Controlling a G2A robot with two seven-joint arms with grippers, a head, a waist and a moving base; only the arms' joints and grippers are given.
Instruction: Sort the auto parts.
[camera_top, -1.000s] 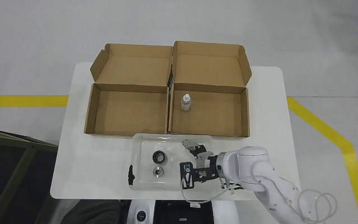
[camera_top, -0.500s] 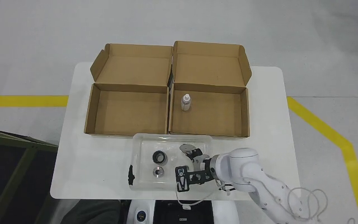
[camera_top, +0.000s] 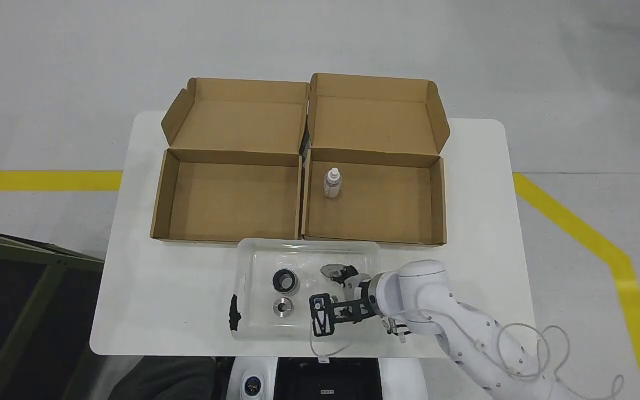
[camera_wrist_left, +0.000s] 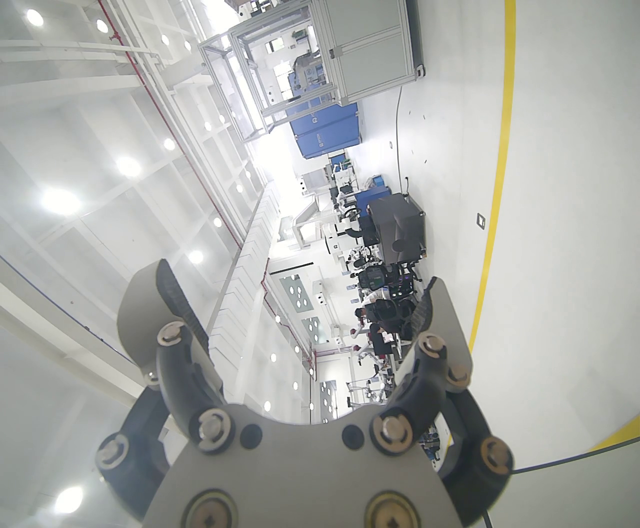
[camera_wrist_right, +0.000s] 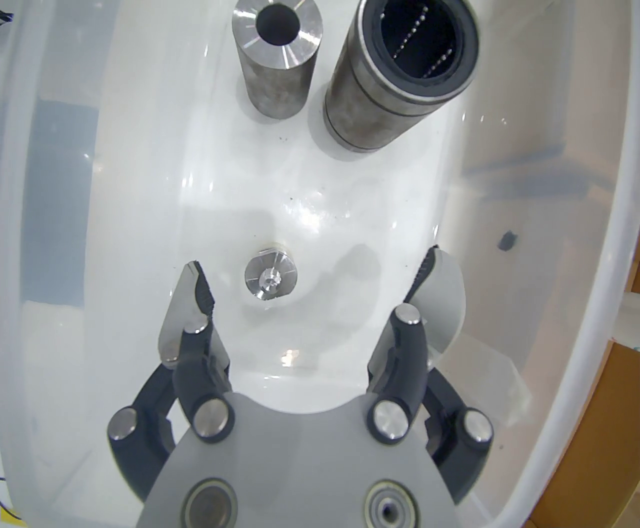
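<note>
A clear plastic bin sits at the table's near edge. It holds a black-ringed linear bearing, a plain metal sleeve and a small round silver stud. My right gripper is still well above the bin floor and open. The right wrist view shows this gripper with the stud on the bin floor between its fingers, nearer one fingertip and untouched. Beyond stand the sleeve and bearing. My left gripper is open, holds nothing, and points level out into the room.
Two open cardboard boxes stand side by side behind the bin. The left box is bare; the right box holds a small white part. A small black piece sits at the bin's left end. The bin wall curves close beside one finger.
My right gripper has moved down toward the parts. Its fingers stay open. The parts and boxes have not moved.
</note>
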